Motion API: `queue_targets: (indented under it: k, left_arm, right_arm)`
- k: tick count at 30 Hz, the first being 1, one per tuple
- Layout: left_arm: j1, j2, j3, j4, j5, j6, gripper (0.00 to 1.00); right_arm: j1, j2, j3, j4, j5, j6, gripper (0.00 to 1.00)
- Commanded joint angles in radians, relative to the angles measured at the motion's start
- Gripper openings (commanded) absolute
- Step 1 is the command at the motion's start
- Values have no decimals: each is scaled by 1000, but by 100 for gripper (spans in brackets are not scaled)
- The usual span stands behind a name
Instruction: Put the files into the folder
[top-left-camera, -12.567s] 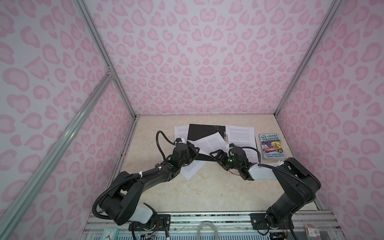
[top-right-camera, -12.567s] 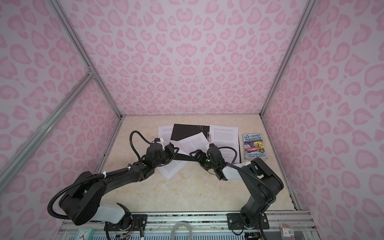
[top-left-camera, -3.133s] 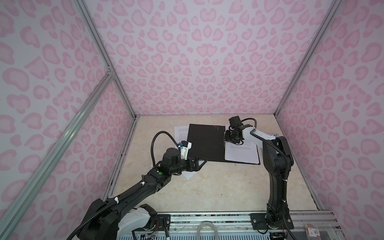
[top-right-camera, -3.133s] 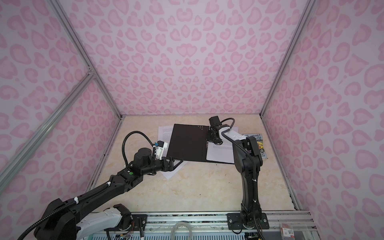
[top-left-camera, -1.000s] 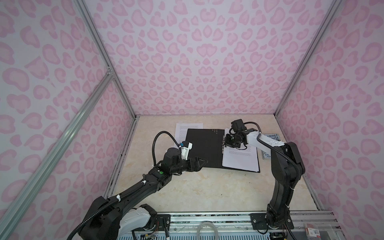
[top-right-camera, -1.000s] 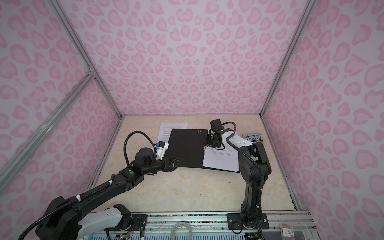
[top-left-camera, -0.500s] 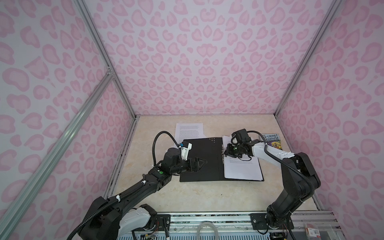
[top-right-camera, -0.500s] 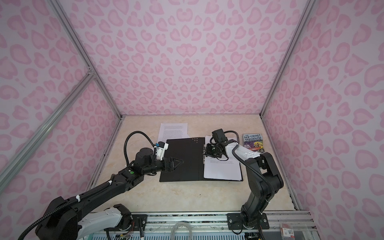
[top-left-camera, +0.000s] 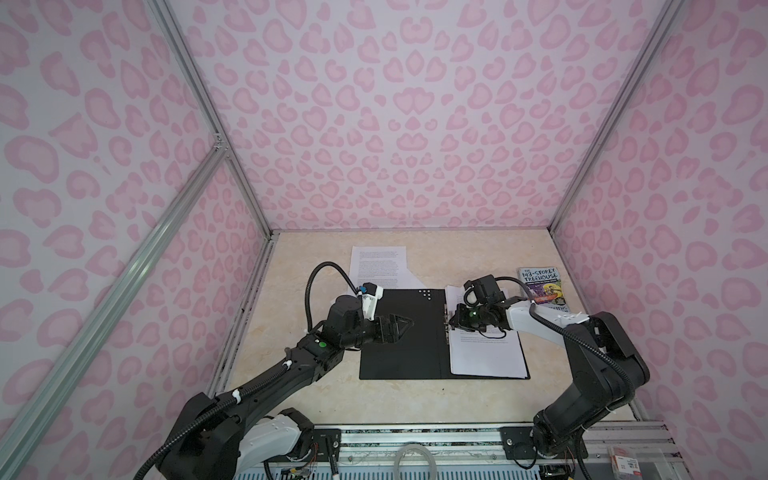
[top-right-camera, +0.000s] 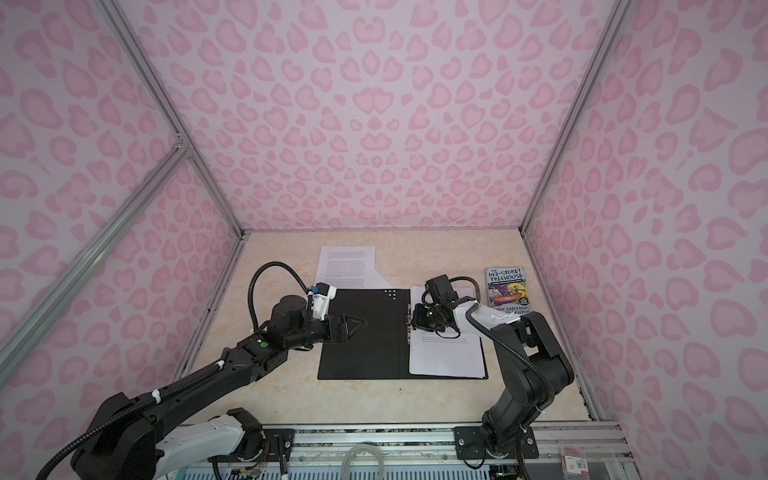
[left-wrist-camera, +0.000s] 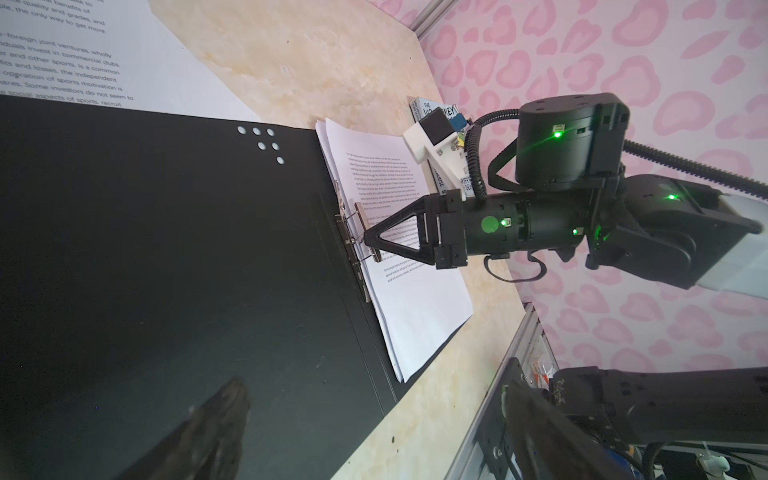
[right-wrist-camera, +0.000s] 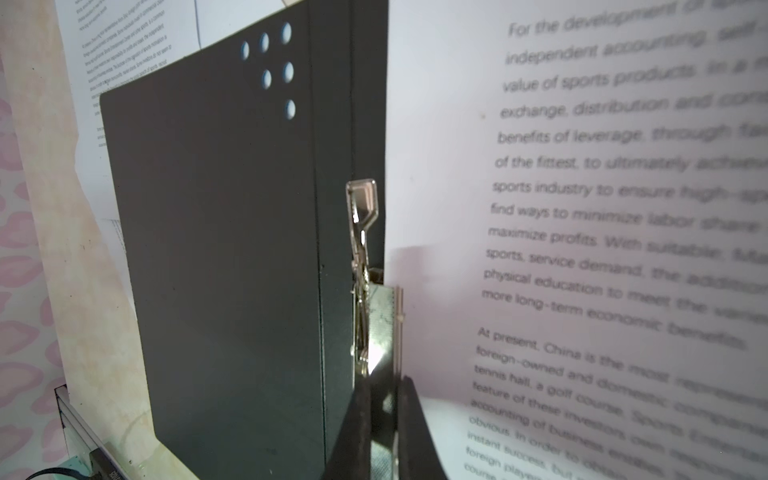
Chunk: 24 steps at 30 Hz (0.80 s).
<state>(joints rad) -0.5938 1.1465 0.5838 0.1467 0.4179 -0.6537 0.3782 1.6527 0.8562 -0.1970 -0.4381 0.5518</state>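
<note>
Folder (top-left-camera: 399, 357) lies open; right jaws seemingly pinch its metal clip (right-wrist-camera: 362, 199); left jaws gape wide.

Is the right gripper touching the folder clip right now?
Touching. The right wrist view shows the right gripper shut on the clip, with the clip's metal pinched between its jaws.
</note>
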Motion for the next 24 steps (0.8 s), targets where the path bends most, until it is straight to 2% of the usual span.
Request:
queue_targets:
  k: [1, 10, 14, 19, 24]
  left_arm:
    - [0, 7, 17, -4, -17, 21, 97]
    - [2, 0, 23, -45, -79, 44, 97]
    - [9, -37, 23, -92, -163, 71, 97]
    - [25, -96, 22, -174, -332, 104, 97]
    - [107, -104, 13, -207, -398, 92, 97]
  right_arm:
    - [1, 8, -3, 26, -13, -27, 9]
    - [1, -42, 8, -12, -1, -40, 29]
    - [9, -84, 37, -63, 43, -56, 37]
    - [74, -97, 113, -128, 122, -86, 43]
    - [158, -7, 225, -134, 158, -108, 49]
